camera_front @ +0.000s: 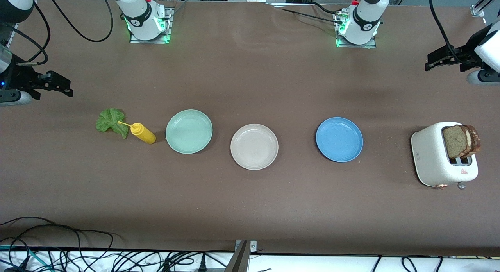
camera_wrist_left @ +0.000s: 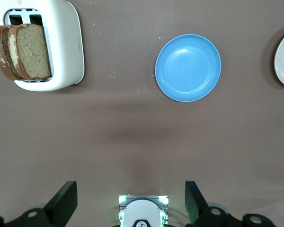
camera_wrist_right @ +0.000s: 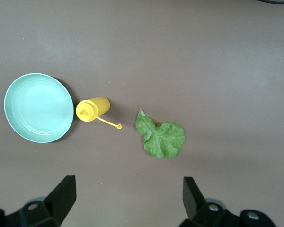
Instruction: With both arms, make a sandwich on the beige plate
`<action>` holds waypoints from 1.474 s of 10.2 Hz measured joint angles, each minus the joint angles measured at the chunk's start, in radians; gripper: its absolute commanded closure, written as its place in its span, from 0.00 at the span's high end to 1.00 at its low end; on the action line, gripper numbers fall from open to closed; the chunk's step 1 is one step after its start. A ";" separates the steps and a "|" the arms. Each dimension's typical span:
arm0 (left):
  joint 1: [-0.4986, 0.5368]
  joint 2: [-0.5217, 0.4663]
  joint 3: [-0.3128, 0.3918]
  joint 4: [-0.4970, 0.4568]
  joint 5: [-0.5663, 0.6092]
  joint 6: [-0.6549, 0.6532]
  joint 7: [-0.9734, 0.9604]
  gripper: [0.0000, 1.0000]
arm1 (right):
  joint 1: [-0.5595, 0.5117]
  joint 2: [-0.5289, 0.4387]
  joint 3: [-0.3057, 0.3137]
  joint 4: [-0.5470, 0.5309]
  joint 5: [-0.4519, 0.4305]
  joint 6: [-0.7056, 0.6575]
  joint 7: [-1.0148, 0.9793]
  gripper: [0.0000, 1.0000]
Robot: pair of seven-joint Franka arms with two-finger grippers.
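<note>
Brown table [camera_front: 250, 76]. Lying directly on it: lettuce leaf [camera_front: 112, 122], yellow bottle [camera_front: 143, 133], mint-green plate [camera_front: 189, 131], beige plate [camera_front: 254, 146], blue plate [camera_front: 339, 139], white toaster [camera_front: 431, 154].

text: none legible | toaster [camera_front: 431, 156]: small red triangle sign at its 5 o'clock corner, wording too small to read | arm bases: round dark logo marks, lettering unreadable

A robotics lab set up as a mock kitchen: two white arm bases [camera_front: 146, 20] [camera_front: 361, 24] are bolted along a brown table [camera_front: 250, 209], loose black cables [camera_front: 97, 254] tangle at its near edge, and aluminium framing [camera_front: 242, 258] shows there, while a toaster [camera_front: 439, 156] and plates serve as props.
</note>
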 measured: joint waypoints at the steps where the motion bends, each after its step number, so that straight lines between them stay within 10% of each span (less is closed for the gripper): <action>1: 0.000 0.000 0.000 0.000 0.000 0.000 0.000 1.00 | 0.000 0.000 0.000 0.000 0.000 0.000 0.000 1.00; 15: 0.000 0.011 -0.001 0.000 0.000 0.000 0.000 1.00 | 0.002 0.003 0.001 0.016 0.000 -0.002 0.000 1.00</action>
